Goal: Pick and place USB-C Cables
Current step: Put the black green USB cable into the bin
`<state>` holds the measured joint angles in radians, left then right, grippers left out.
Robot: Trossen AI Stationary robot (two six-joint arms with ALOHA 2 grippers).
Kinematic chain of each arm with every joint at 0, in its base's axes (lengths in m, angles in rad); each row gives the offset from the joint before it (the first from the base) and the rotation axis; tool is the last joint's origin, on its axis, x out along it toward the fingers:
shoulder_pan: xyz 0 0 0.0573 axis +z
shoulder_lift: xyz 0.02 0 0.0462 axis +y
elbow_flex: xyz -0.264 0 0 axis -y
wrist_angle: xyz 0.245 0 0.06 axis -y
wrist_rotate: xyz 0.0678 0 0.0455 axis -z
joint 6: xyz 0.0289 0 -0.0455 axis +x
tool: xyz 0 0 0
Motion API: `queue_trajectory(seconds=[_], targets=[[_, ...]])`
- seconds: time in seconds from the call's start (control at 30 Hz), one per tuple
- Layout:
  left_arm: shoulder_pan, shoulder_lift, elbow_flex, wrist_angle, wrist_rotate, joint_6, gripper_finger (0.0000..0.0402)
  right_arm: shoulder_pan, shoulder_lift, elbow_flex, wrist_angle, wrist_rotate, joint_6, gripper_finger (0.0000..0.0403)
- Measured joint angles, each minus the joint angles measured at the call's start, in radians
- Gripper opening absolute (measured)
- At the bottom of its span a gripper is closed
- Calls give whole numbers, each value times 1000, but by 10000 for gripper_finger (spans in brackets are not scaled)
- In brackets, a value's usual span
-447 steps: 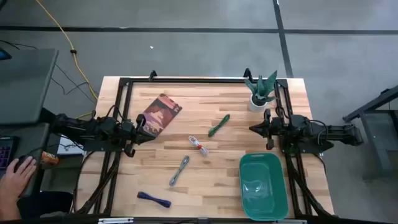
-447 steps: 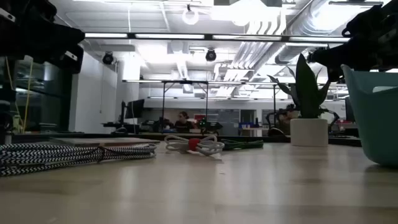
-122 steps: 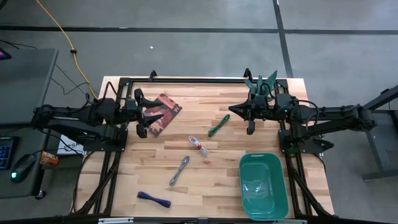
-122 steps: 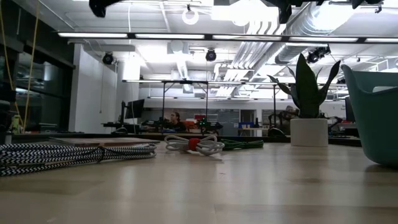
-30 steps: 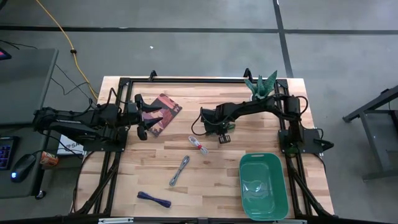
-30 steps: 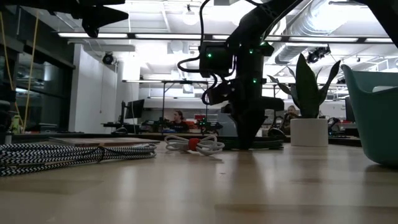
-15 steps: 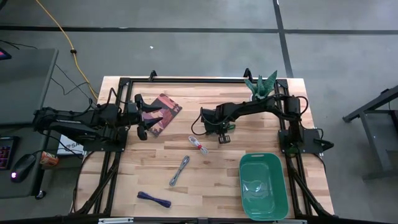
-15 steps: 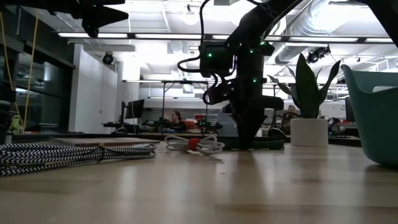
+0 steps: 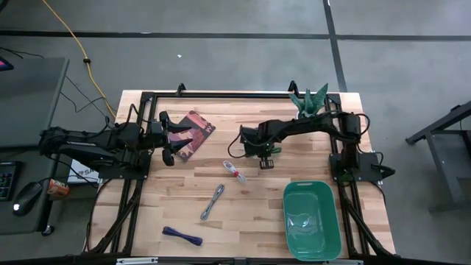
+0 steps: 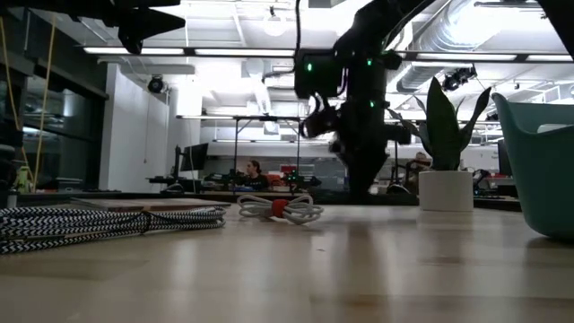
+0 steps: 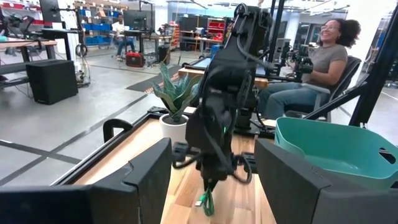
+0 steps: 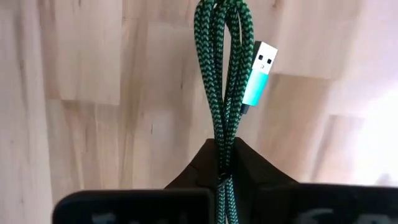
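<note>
My right gripper (image 9: 257,152) points down over the table's middle, shut on the green USB-C cable (image 12: 219,74). In the left wrist view that cable (image 11: 206,203) dangles under the gripper. The white-and-red cable (image 9: 235,171), the silver-grey cable (image 9: 212,202) and the dark blue cable (image 9: 182,235) lie flat on the wood. My left gripper (image 9: 171,138) hovers open at the left, by the brown-red booklet (image 9: 193,132), touching nothing. My right gripper pinches the green bundle's strands (image 12: 221,155) between its two fingers, partway along the bundle. The fingers come from above, pointing down. The looped end (image 12: 216,15) and a plug (image 12: 259,65) hang below the fingers. Whether the lowest tip is clear of the table, I cannot tell.
A green bin (image 9: 312,219) stands at the near right. A potted plant (image 9: 307,103) is at the far right corner. Black frame rails run along the table's left, right and far sides. A seated person (image 11: 314,68) shows beyond the table.
My right gripper has risen from the tabletop and taken the green cable up with it, so the cable no longer lies flat on the wood.
</note>
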<state>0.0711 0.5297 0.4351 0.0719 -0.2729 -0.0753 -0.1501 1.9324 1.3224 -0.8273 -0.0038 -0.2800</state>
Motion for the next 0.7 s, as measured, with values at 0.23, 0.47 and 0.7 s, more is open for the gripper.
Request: queue_trajectory(seconds=[0.23, 0.47, 0.7], targets=[[0, 0, 0, 0, 0, 0, 211, 0, -44, 1, -3, 10, 37, 1], [0, 0, 0, 0, 0, 0, 211, 0, -175, -168, 125, -36, 85, 1], [0, 0, 0, 2, 0, 0, 211, 0, -486, -442, 567, -84, 139, 1]])
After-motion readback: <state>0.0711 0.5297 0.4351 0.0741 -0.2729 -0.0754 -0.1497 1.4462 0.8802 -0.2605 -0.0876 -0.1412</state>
